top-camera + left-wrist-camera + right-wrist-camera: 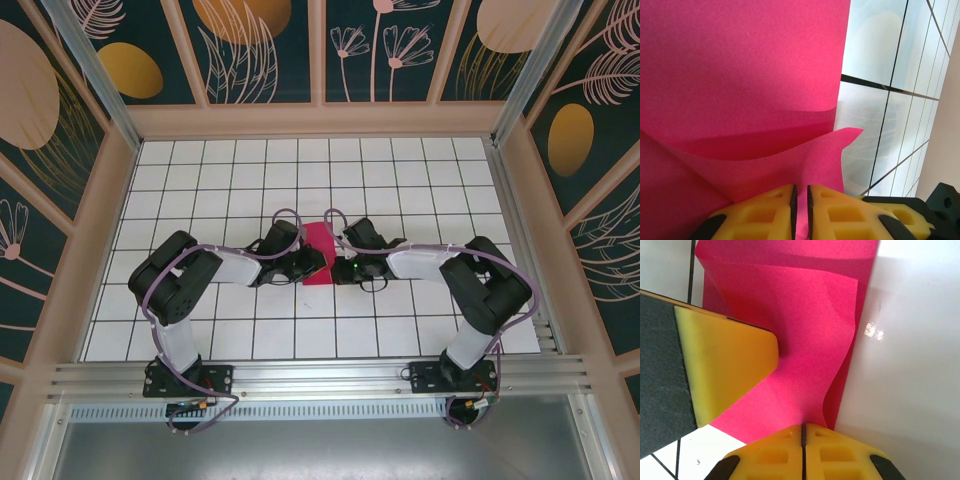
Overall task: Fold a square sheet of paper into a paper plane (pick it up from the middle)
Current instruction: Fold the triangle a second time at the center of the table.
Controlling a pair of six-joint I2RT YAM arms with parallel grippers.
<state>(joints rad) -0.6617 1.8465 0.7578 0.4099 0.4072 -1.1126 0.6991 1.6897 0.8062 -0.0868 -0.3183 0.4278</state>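
The square sheet of paper (320, 246), magenta-pink and bent into overlapping layers, lies at the table's middle between both grippers. My left gripper (308, 264) reaches it from the left. In the left wrist view its yellow fingers (765, 215) are slightly open at a raised fold of the sheet (740, 75), with pink showing in the narrow slot of the gripper (800, 212). My right gripper (803, 447) is shut, its tips pinching the sheet's (810, 320) near edge where the paper curls up. The left gripper's finger (725, 362) presses on the sheet's left side. The paper plane is not finished yet.
The white grid-tiled table (230, 180) is boxed in by dark flower-print walls with beige frames (115, 200) on the left, back and right. A metal rail (320, 378) runs along the near edge beside the arm bases. Both arms lie low across the table's front half.
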